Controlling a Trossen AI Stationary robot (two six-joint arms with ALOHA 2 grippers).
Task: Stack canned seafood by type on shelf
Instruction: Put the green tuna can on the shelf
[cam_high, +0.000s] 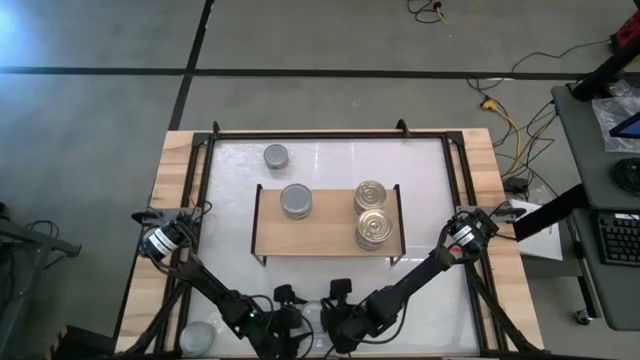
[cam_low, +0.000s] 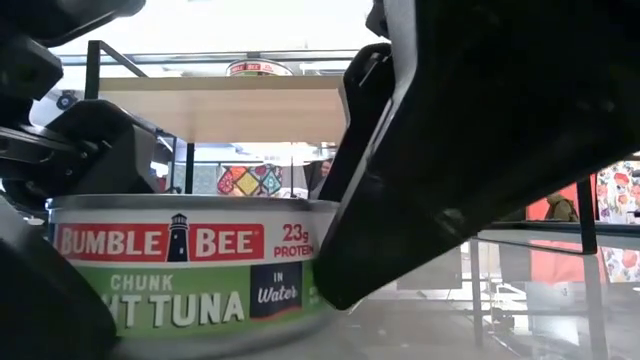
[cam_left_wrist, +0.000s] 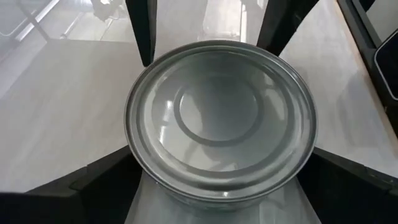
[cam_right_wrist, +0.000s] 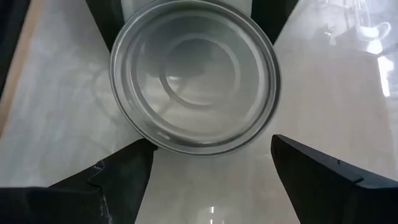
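Note:
A silver-topped can of tuna (cam_left_wrist: 221, 118) (cam_right_wrist: 196, 74) (cam_low: 190, 270) stands upright on the white table near its front edge. Both grippers meet at it from opposite sides. My left gripper (cam_left_wrist: 224, 154) is open, one finger on each side of the can's wall. My right gripper (cam_right_wrist: 211, 140) is open too, its fingertips at the can's rim. On the shelf (cam_high: 328, 245) stand a silver can (cam_high: 296, 201) and two gold-topped cans (cam_high: 371, 195) (cam_high: 374, 229). Another silver can (cam_high: 276, 156) rests on the table behind the shelf. My left gripper has its fingers (cam_left_wrist: 93, 180) close beside the can's side wall (cam_left_wrist: 140, 168), slanting down from the table's left; I cannot tell whether they touch it. My right gripper has its fingertips (cam_right_wrist: 140, 152) at the can's rim (cam_right_wrist: 155, 140); whether they touch, I cannot tell.
One more silver can (cam_high: 197, 337) sits at the table's near left corner. A black frame (cam_high: 330, 135) borders the white table. The shelf's thin black legs (cam_low: 188, 165) stand just beyond the can in the low view.

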